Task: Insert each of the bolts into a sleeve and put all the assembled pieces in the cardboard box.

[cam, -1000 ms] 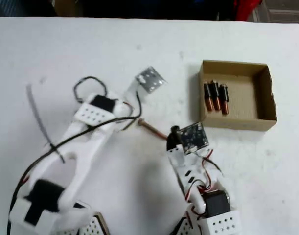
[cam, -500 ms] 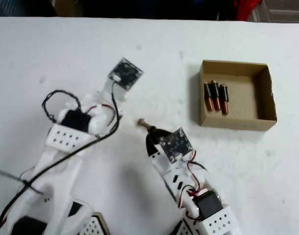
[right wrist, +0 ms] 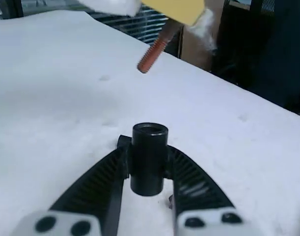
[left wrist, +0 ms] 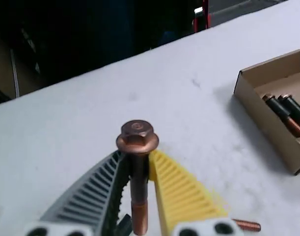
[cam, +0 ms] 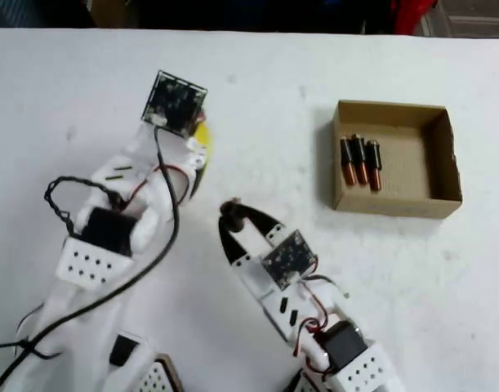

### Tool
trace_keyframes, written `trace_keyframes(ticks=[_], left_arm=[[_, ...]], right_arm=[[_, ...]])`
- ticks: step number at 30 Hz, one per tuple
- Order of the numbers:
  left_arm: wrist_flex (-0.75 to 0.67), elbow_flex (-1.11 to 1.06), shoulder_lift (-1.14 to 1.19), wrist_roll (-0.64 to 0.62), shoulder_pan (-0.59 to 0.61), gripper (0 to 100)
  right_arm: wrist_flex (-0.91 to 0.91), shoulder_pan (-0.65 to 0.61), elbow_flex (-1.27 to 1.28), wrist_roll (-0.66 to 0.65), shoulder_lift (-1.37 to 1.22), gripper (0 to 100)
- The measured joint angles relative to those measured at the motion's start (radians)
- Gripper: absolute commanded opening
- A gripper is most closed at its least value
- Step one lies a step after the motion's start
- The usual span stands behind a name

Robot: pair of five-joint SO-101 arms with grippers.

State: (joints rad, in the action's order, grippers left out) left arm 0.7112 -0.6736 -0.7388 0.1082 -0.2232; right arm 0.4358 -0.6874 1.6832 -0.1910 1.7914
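My left gripper (left wrist: 138, 169) is shut on a copper bolt (left wrist: 137, 147), which stands head up between the grey and yellow fingers. In the high view its yellow finger (cam: 202, 140) shows left of the table's middle. My right gripper (right wrist: 149, 162) is shut on a black sleeve (right wrist: 149, 157), held upright with its bore open and empty. In the high view the right gripper (cam: 232, 219) is at the table's centre. The held bolt's threaded end (right wrist: 154, 53) hangs above and beyond the sleeve, apart from it. The cardboard box (cam: 442, 155) at the right holds three assembled pieces (cam: 360, 162).
Another copper threaded end (left wrist: 248, 225) lies on the white table beside the yellow finger. The box (left wrist: 253, 98) also appears in the left wrist view, with pieces (left wrist: 287, 109) inside. Both arms' white bodies and cables cover the near table. Dark room beyond the far edge.
The left arm has swung left and towards the far side of the table. My right gripper has shifted left from near the box towards the table's centre, still holding the sleeve.
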Motion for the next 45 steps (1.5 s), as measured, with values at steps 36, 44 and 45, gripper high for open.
trace_keyframes(ticks=[36, 44, 45], left_arm=[[-0.35, -0.385, -0.594, -0.255, -0.247, 2], [-0.316, -0.387, -0.594, -0.307, -0.25, 2], [-0.298, -0.387, -0.594, -0.319, -0.252, 2]], right_arm=[[-0.186, 0.04, 0.0, 0.157, 0.0, 1.6], [-0.186, 0.04, 0.0, 0.157, 0.0, 1.6], [-0.186, 0.04, 0.0, 0.157, 0.0, 1.6]])
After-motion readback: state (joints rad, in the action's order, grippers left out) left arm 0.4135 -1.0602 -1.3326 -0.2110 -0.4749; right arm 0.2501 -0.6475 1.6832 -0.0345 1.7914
